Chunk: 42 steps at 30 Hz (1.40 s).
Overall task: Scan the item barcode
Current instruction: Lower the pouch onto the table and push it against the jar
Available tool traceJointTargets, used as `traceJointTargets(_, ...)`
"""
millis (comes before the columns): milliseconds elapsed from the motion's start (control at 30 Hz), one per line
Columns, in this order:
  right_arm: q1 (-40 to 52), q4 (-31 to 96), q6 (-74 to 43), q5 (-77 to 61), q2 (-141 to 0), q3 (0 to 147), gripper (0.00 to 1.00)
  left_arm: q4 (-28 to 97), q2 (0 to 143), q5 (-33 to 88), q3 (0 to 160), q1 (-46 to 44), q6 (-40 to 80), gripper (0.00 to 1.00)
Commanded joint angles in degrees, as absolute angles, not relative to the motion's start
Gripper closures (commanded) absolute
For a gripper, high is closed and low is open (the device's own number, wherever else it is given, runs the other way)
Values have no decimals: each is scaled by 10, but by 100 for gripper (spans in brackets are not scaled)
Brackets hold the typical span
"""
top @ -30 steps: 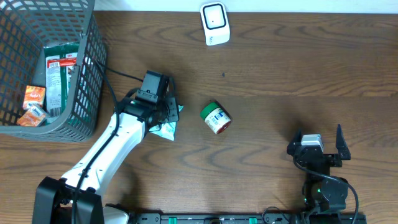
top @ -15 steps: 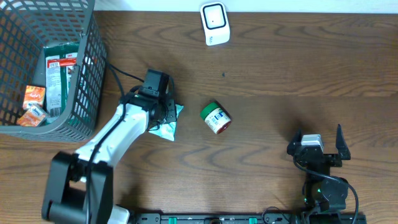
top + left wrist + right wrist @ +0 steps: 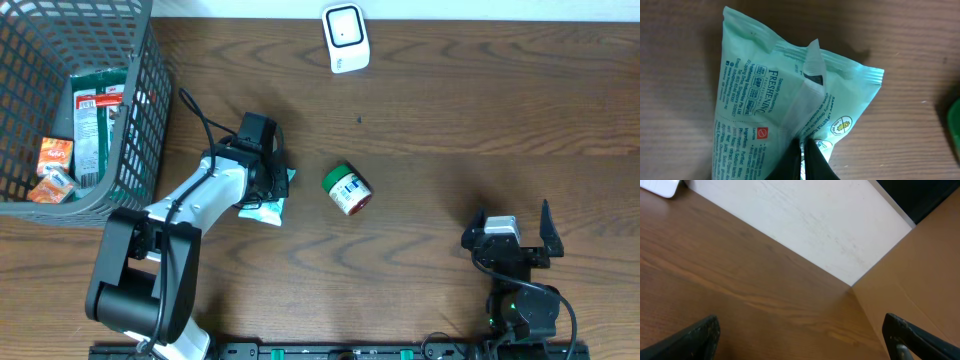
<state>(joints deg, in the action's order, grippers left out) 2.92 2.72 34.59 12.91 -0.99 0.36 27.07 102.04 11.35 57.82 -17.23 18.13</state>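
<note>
Left wrist view: a pale green packet (image 3: 760,110) with small printed text lies on the brown table (image 3: 680,40). The left pincer (image 3: 803,148) is clamped on the raised fold that runs down the middle of the packet's back. Its two dark fingertips (image 3: 812,160) are pressed together, with only the thin fold between them. The packet spreads out on both sides of the pincer and away from it. Its crimped end is the far edge, and one side is lifted a little from the wood. I cannot find a barcode among the print on this side.

In the overhead view the packet sticks out below and to the right of the left pincer. A small jar (image 3: 346,190) with a green lid and a white label lies on its side just to the right of this pincer, apart from the packet. A white scanner (image 3: 345,38) stands farther off, beyond the jar, close to the far edge of the table. On the other side of the left pincer, near it, is a grey wire basket (image 3: 140,130). Inside are a dark green pack (image 3: 100,120) and some small orange packs (image 3: 52,165).

The right pincer (image 3: 512,210) is well apart from all this, at the near right of the table. Its fingers are spread wide with nothing between them, and the right wrist view shows only table, wall and a corner of the scanner.
</note>
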Motion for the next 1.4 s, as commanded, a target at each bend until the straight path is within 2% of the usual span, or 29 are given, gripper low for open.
traceJointTargets(0, 33, 29, 350, 135, -8, 3, 1, 262, 1055, 135, 572, -174, 176, 92)
traceJointTargets(200, 33, 29, 350, 135, -8, 3, 1, 263, 950, 135, 601, -161, 176, 91)
traceJointTargets(333, 33, 29, 350, 135, -8, 3, 1, 264, 867, 125, 602, -160, 176, 86)
traceJointTargets(467, 33, 29, 350, 135, -8, 3, 1, 286, 826, 68, 602, -160, 176, 86)
traceJointTargets(600, 33, 29, 350, 135, -8, 3, 1, 303, 844, -17, 596, -160, 176, 86)
traceJointTargets(867, 33, 29, 350, 135, -8, 3, 1, 297, 936, -35, 592, -160, 176, 86)
traceJointTargets(1000, 33, 29, 350, 135, -8, 3, 1, 296, 968, -25, 592, -161, 176, 86)
traceJointTargets(1167, 33, 29, 350, 135, -8, 3, 1, 305, 994, 46, 592, -162, 176, 85)
traceJointTargets(1367, 33, 29, 350, 135, -8, 3, 1, 306, 994, 54, 592, -176, 176, 86)
